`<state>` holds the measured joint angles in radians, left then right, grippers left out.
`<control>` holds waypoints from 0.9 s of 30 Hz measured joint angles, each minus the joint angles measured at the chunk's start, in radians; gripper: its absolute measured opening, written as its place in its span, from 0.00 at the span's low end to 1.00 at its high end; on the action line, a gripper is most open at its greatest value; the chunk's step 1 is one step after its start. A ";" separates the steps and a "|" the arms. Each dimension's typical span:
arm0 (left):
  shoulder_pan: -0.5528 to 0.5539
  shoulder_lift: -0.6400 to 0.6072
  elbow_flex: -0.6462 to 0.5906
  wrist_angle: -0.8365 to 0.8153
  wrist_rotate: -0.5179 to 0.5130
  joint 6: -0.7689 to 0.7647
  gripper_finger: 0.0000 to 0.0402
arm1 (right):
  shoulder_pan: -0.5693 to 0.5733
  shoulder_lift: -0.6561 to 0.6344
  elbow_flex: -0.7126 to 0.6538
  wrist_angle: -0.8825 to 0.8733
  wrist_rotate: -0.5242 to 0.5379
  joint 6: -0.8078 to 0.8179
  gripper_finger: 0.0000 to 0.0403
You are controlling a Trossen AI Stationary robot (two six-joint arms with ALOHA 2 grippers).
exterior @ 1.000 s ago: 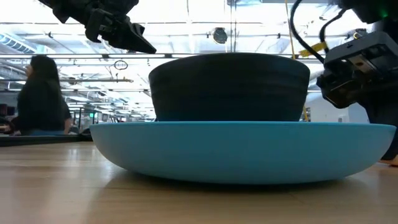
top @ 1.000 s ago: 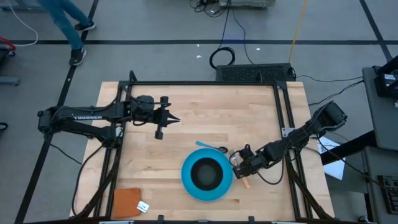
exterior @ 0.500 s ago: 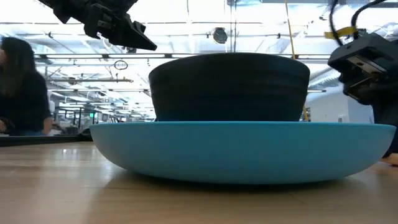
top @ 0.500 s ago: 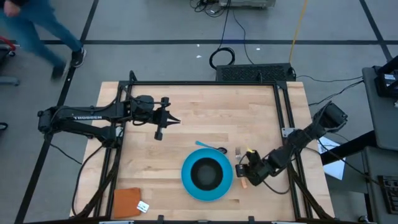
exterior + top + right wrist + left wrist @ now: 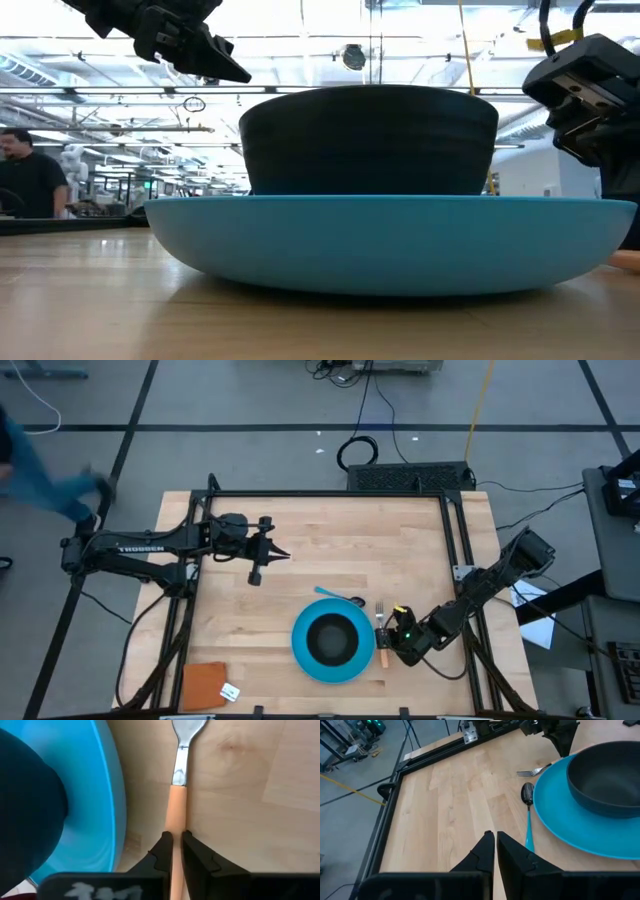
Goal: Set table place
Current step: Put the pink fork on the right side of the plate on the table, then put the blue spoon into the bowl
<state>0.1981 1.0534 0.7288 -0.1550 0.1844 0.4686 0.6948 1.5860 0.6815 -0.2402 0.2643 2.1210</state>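
Observation:
The round blue plate (image 5: 305, 656) lies near the table's near edge, and the black bowl (image 5: 331, 638) stands in it. The teal-handled spoon (image 5: 338, 597) lies on the wood just beyond the plate. An orange-handled fork (image 5: 381, 628) lies on the table along the plate's right side, tines toward the far edge. My right gripper (image 5: 388, 643) is low over the fork's handle and shut. My left gripper (image 5: 278, 552) hovers shut over the table's left-centre, away from the setting; in the left wrist view its fingers (image 5: 495, 845) are closed with nothing between them. My right gripper is over the fork's orange handle (image 5: 177, 817), about halfway along it, with its two fingers (image 5: 164, 845) shut. It comes slanting down from the table's near-right side, and the handle runs on beneath the fingers. The fork lies flat on the wood, with its metal neck (image 5: 180, 765) and tines beyond the fingertips.
A small brown-orange square with a white tag (image 5: 205, 685) lies at the near-left corner. The black frame rail (image 5: 330, 493) runs along the table's edges. Bare wood (image 5: 350, 545) stretches across the far half. A person (image 5: 22, 185) is in the room beyond the table.
My right gripper has turned. The fork with it has swung from a slant to lie straight beside the plate's right rim, tines to the far edge. A person has walked past beyond the table's left side.

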 joint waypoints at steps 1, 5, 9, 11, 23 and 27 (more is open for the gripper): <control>0.000 0.000 0.000 0.000 0.000 0.000 0.06 | 0.000 0.000 0.000 0.004 0.001 -0.001 0.05; 0.000 0.000 0.000 -0.002 0.000 0.000 0.06 | 0.000 0.000 0.000 0.004 0.000 -0.002 0.06; 0.000 0.000 0.000 -0.002 0.000 0.000 0.06 | 0.000 -0.005 0.000 0.004 0.000 -0.017 0.09; 0.000 0.000 0.000 -0.002 0.000 0.000 0.06 | 0.000 -0.010 0.000 0.005 0.000 -0.020 0.13; 0.000 0.000 0.000 -0.009 0.000 -0.003 0.06 | 0.001 -0.021 -0.001 -0.006 -0.003 -0.026 0.34; 0.000 0.000 0.000 -0.009 0.001 -0.002 0.06 | 0.003 -0.056 -0.001 -0.014 0.008 -0.039 0.34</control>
<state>0.1978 1.0534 0.7288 -0.1641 0.1852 0.4664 0.6975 1.5301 0.6807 -0.2539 0.2724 2.0820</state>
